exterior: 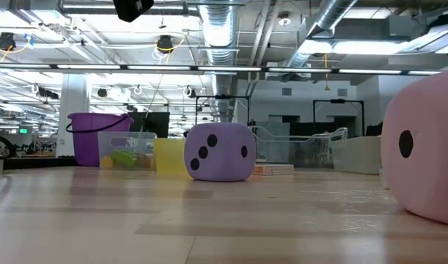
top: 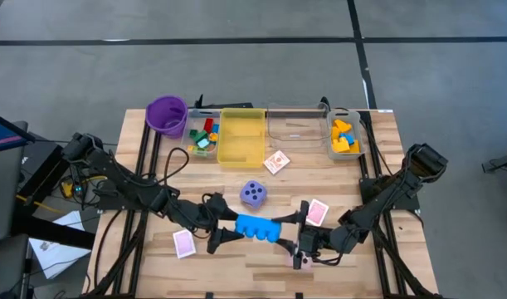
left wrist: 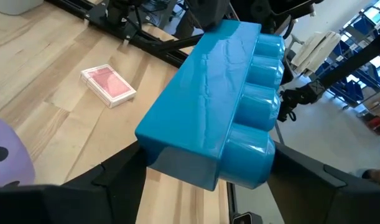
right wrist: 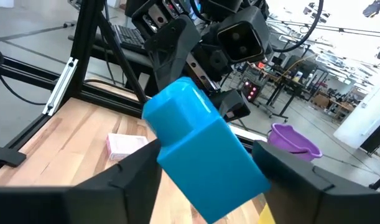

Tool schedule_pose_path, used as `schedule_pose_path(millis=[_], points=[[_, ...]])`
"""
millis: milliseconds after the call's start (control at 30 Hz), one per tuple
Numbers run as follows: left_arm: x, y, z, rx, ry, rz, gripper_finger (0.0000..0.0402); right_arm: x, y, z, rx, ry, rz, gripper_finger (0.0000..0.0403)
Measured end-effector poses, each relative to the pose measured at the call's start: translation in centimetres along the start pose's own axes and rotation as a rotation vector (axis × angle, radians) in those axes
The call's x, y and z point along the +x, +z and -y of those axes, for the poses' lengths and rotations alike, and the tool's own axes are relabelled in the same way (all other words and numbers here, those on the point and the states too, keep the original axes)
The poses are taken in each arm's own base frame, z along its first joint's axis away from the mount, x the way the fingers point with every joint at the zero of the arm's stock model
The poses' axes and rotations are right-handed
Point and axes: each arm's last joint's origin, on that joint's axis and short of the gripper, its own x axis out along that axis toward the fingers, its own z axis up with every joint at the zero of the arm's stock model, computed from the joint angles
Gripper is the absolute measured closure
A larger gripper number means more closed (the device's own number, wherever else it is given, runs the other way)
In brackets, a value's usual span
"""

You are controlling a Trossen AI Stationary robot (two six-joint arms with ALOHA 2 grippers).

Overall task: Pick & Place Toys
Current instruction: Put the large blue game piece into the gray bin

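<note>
High view puts the blue brick (top: 259, 227) above the table's front middle, bridged between the left gripper (top: 228, 232), opening on one end, and the right gripper (top: 290, 232), whose jaws flank the other end; this looks like a handover, and next the right must grip firmly before the left fully lets go. Low view misses all that, showing mainly the purple die (exterior: 220, 151) and pink die (exterior: 421, 147), while both wrist views confirm the brick sits between each arm's fingers.
</note>
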Motion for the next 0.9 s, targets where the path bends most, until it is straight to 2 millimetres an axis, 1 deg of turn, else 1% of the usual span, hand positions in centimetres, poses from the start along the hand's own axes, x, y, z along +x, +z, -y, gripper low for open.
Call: schedule_pose_path(millis=[233, 333, 433, 567, 667, 800, 900], points=[[0.0, 0.1, 0.0, -0.008, -0.008, 0.002, 0.0130, 0.0, -0.1, -0.1, -0.017, 0.005, -0.003, 0.0233], [0.0, 0.2, 0.0, -0.005, -0.010, 0.004, 0.0125, 0.0, 0.0, 0.0, -0.007, 0.000, 0.004, 0.0253], [0.0, 0.2, 0.0, 0.029, -0.003, 0.007, 0.0114, -0.1, 0.2, 0.0, 0.015, -0.008, 0.016, 0.0261], [0.1, 0.1, -0.3, 0.063, 0.026, 0.009, 0.0102, -0.2, 0.5, 0.1, 0.076, -0.041, 0.022, 0.0259], [0.0, 0.1, -0.3, 0.178, 0.032, -0.002, 0.0098, -0.3, 0.4, 0.1, 0.099, -0.084, 0.004, 0.0262], [-0.7, -0.4, -1.0, 0.383, 0.078, -0.102, 0.0099, -0.3, 0.3, 0.4, 0.145, -0.166, -0.020, 0.0270], [-1.4, -0.7, -1.8, 0.445, 0.130, -0.190, 0.0100, -0.3, 0.2, 0.6, 0.168, -0.239, -0.040, 0.0269]])
